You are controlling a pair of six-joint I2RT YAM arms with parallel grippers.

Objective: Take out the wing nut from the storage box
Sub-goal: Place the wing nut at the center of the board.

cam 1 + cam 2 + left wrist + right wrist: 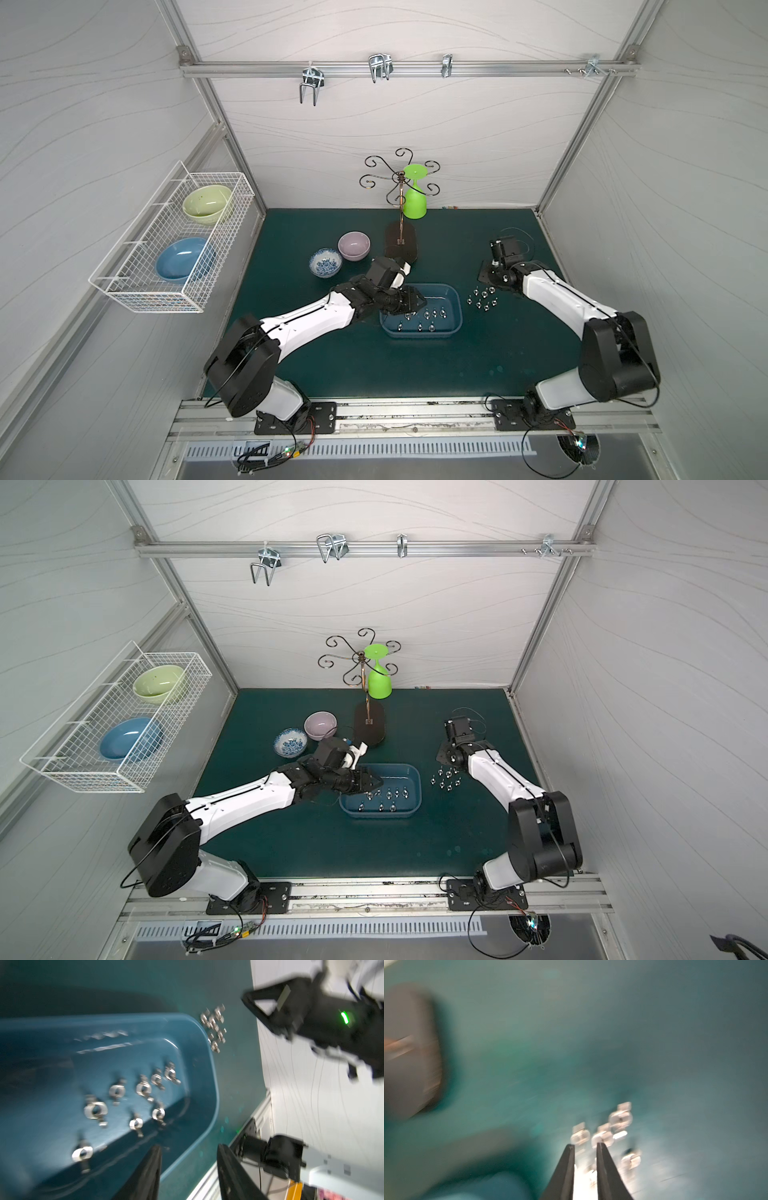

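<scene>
Step, as judged: left pincer (189, 1157) reaching for a nut in the shallow dark-blue plastic storage box (457, 316).
Small silvery metal wing nuts (143, 1087) lie on the box floor. The left pincer is released and empty over them. The right pincer (585, 1147) is narrowly parted, gripping nothing visible, above loose nuts (482, 297) on the dark-green tabletop (374, 365). Next: descend, straddle one nut, clench.

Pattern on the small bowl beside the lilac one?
Small ceramic bowl: white with blue print, top view.
</scene>
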